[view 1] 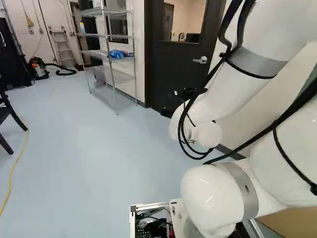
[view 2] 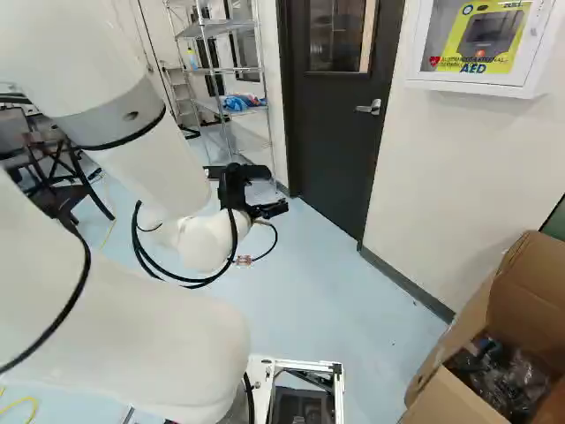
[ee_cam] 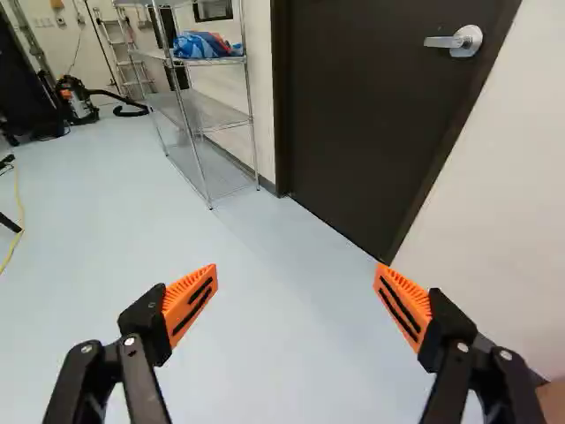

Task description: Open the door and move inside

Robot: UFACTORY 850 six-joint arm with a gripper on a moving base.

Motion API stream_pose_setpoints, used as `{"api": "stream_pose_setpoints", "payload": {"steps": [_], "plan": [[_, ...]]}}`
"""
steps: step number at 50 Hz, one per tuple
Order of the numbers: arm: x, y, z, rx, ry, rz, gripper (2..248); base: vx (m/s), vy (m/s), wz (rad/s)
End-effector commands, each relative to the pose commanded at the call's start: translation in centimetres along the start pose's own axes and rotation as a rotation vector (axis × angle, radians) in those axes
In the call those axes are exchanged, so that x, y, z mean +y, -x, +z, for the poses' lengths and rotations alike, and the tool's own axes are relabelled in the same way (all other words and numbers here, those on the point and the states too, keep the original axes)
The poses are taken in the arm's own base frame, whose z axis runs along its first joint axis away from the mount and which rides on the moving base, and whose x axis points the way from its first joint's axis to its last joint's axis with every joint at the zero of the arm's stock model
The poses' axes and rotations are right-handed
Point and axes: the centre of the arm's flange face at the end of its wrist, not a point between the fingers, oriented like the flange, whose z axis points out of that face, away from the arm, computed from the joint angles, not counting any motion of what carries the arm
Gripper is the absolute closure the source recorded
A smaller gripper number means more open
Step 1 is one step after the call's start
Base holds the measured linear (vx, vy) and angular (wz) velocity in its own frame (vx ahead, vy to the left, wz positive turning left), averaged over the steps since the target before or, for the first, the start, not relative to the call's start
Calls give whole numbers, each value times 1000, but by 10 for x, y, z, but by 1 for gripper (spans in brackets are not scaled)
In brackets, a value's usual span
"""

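Half ready for the handle (ee_cam: 463, 41) on the closed door (ee_cam: 371, 110), ahead of and likely above the gripper (ee_cam: 296, 272), hovers with pads (ee_cam: 188, 307) spread around nothing, presumably leaving room to straddle it before turning.

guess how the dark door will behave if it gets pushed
The door looks shut in its frame, so it would probably hold firm until its lever handle is turned. It seems a stiff, flat panel, likely swinging from the side opposite the handle. Its window is perhaps the most fragile part.
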Motion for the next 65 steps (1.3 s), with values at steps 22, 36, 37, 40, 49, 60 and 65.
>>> {"api": "stream_pose_setpoints", "payload": {"steps": [22,36,37,40,49,60,65], "plan": [[0,0,0,0,0,0,3,196,73,-25],[0,0,0,0,0,0,3,196,55,-169],[0,0,0,0,0,0,3,200,37,-275],[0,0,0,0,0,0,3,186,36,-262],[0,0,0,0,0,0,3,178,34,-269],[0,0,0,0,0,0,3,171,43,-266],[0,0,0,0,0,0,3,164,52,-262]]}}
